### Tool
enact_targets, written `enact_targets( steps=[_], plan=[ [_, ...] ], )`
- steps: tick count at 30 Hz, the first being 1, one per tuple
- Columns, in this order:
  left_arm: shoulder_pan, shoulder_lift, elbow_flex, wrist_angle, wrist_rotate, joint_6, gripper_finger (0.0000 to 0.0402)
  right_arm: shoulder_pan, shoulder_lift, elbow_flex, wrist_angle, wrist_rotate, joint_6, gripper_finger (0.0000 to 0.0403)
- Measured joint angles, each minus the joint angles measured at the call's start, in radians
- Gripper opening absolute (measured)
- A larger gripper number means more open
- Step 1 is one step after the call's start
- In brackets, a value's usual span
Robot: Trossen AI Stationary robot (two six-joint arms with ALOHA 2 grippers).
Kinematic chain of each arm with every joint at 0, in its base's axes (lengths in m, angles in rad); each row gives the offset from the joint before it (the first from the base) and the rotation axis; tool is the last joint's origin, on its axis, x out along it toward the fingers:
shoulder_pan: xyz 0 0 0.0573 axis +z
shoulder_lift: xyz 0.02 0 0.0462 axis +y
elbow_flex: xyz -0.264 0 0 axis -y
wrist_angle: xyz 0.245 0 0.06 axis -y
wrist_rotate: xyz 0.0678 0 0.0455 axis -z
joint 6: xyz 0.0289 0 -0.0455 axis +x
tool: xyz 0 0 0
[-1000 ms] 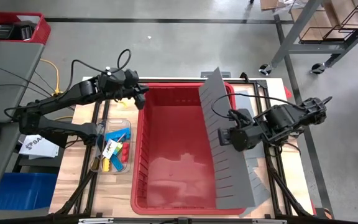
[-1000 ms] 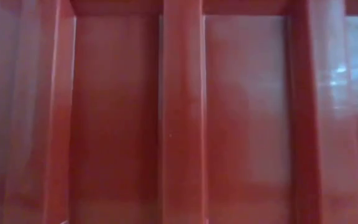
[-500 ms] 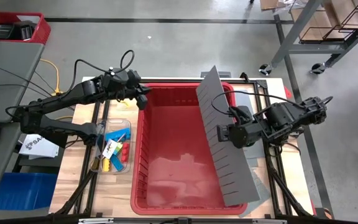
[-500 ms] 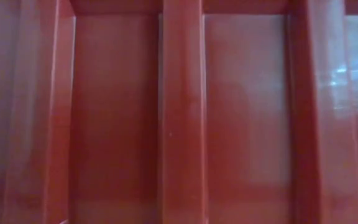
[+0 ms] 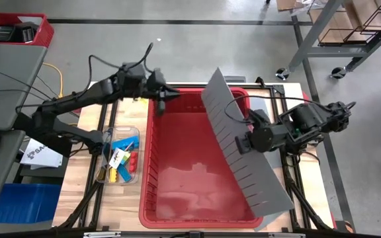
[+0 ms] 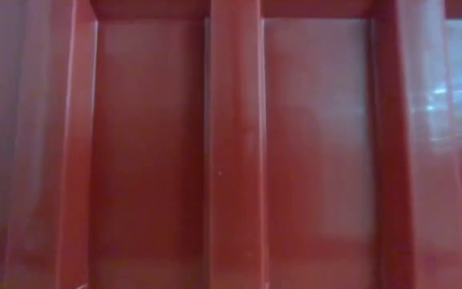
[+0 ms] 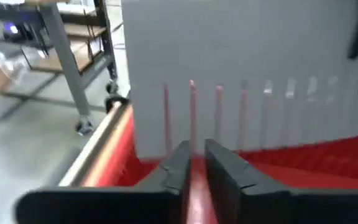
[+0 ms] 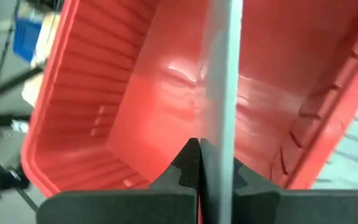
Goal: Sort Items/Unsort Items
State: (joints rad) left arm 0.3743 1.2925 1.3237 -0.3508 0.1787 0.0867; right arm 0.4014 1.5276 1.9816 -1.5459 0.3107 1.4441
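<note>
The items, small blue, yellow and red pieces, lie in a clear tray on the table left of the big red bin. My left gripper hovers over the bin's far left corner; the left wrist view shows a narrow gap between its fingers and nothing held. My right gripper is shut on a long grey slotted divider panel that slants across the right half of the bin. The low view shows only the bin's red wall. My right gripper pinches the panel between its two fingers, about the middle of its length. It comes from the table's right side and slants downward, one finger on each face. The panel stands on edge and tilted, its near end over the bin's near right corner. Whether that end rests there I cannot tell.
The bin fills the middle of the table. A paper sheet lies at the left edge, with a blue box below the table there. A red crate and metal racks stand on the floor beyond.
My left gripper has moved up and toward the table's right, from the bin's far left corner to above its far rim, turning as it went. My right gripper has rolled, swinging the panel: its far end has gone left and its near end right.
</note>
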Motion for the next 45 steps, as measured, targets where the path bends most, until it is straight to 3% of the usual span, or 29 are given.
enact_targets(
  steps=[5,10,14,21,24,29,39,42,45],
  plan=[
    [0.030,0.140,0.191,-0.029,0.080,0.046,0.0152,0.001,0.028,0.000,0.049,-0.008,-0.196,0.0000],
    [0.087,0.246,0.378,-0.236,0.246,0.031,0.0220,-0.003,0.031,0.000,0.033,-0.008,-0.246,0.0000],
    [0.125,0.262,0.481,-0.376,0.363,0.090,0.0241,-0.003,0.030,0.001,-0.009,0.004,-0.254,0.0000],
    [0.195,0.264,0.551,-0.535,0.370,0.126,0.0243,-0.004,0.030,0.001,0.004,0.005,-0.361,0.0000],
    [0.217,0.266,0.551,-0.553,0.416,0.125,0.0243,-0.004,0.030,0.001,0.028,0.004,-0.414,0.0000],
    [0.223,0.291,0.551,-0.554,0.607,0.089,0.0243,-0.017,0.029,0.001,0.065,0.004,-0.466,0.0000],
    [0.222,0.321,0.551,-0.595,0.710,0.150,0.0233,-0.022,0.029,0.001,0.096,0.009,-0.504,0.0000],
    [0.220,0.321,0.551,-0.586,0.711,0.181,0.0176,-0.022,0.029,0.001,0.122,-0.018,-0.526,0.0000],
    [0.221,0.321,0.551,-0.581,0.742,0.199,0.0065,-0.022,0.029,0.001,0.151,-0.029,-0.535,0.0000]
  ],
)
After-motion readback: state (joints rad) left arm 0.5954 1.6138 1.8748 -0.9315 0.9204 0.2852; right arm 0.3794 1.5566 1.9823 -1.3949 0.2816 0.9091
